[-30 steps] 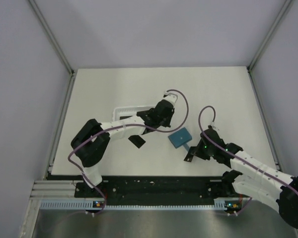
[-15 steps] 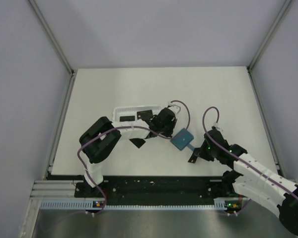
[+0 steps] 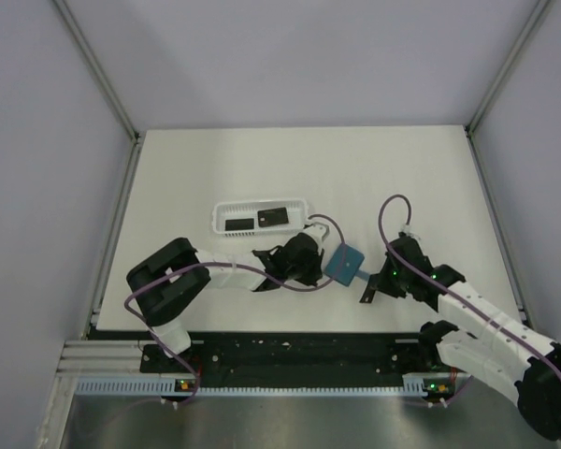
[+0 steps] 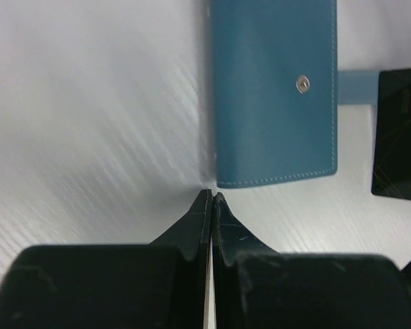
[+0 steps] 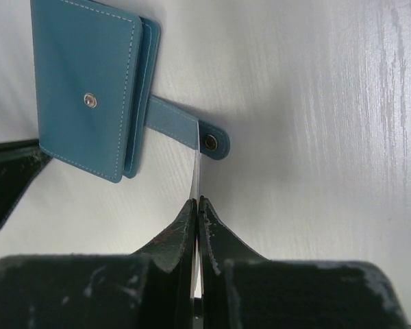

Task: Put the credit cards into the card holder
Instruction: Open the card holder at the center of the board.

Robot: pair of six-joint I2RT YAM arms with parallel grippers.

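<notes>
Near the front of the table [image 3: 215, 159], between my two arms, lies the card holder [image 3: 344, 263]. It is blue and lies flat on the white top. It is folded over, and its strap [image 5: 175, 123] sticks out to one side, not snapped down.

My left gripper [image 4: 211, 195] has its fingers pressed together, and I can see nothing between them. The tips sit low over the table, just beside one edge of the holder. I cannot tell if they touch it.

My right gripper [image 5: 197, 201] is clamped on a credit card [image 5: 196, 164]. Its wrist camera shows the card only as a thin pale line, standing on its edge. The far end of the card reaches the strap, close to the round snap [image 5: 210, 142]. I cannot tell if it touches. The left wrist camera shows this card's black face.

Farther back is a long white tray [image 3: 216, 217]. Two more cards [image 3: 274, 216] lie flat in it, side by side.
</notes>
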